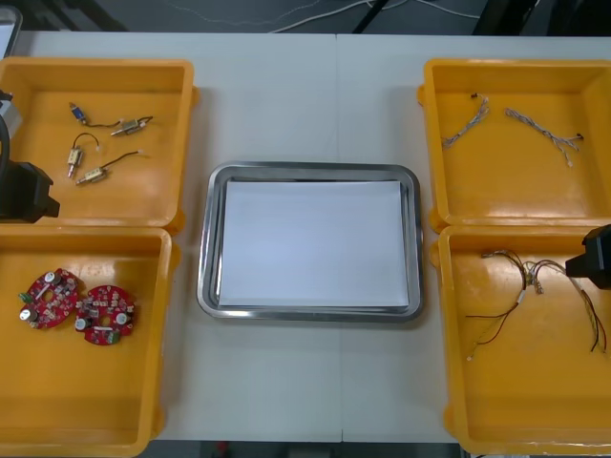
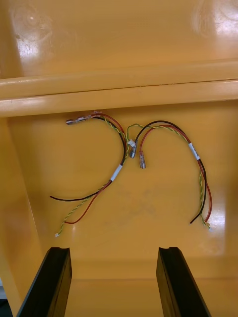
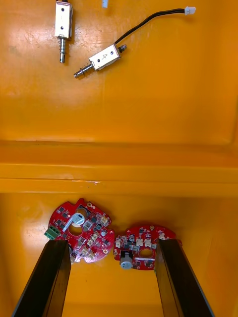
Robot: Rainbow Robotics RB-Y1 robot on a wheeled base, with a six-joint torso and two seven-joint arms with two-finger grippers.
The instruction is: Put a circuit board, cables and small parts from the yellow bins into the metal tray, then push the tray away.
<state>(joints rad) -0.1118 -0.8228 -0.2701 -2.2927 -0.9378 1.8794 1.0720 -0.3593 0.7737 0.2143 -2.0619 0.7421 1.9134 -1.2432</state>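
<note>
1. Front view looks down on a light table. The metal tray sits in the middle, between the bins. It is shiny at the rim and white inside.
2. The far left yellow bin has small metal parts in it. Some have thin black wires.
3. The near left yellow bin has two round red circuit boards. They lie side by side and almost touch.
4. The left gripper hangs over the near edge of the far left bin. Its two black fingers stand wide apart and hold nothing. Both boards lie on the near side of it. The left arm is a black shape at the table's left side.
5. The far right yellow bin has two twisted blue and white cables. They lie apart from each other.
6. The near right yellow bin has red, yellow and black cables in a loose bunch.
7. The right gripper hangs over this near right bin. Its fingers are wide apart too and hold nothing. The cables lie on the bin floor past the fingertips and do not touch them. The right arm is a black shape at the table's right side.
</note>
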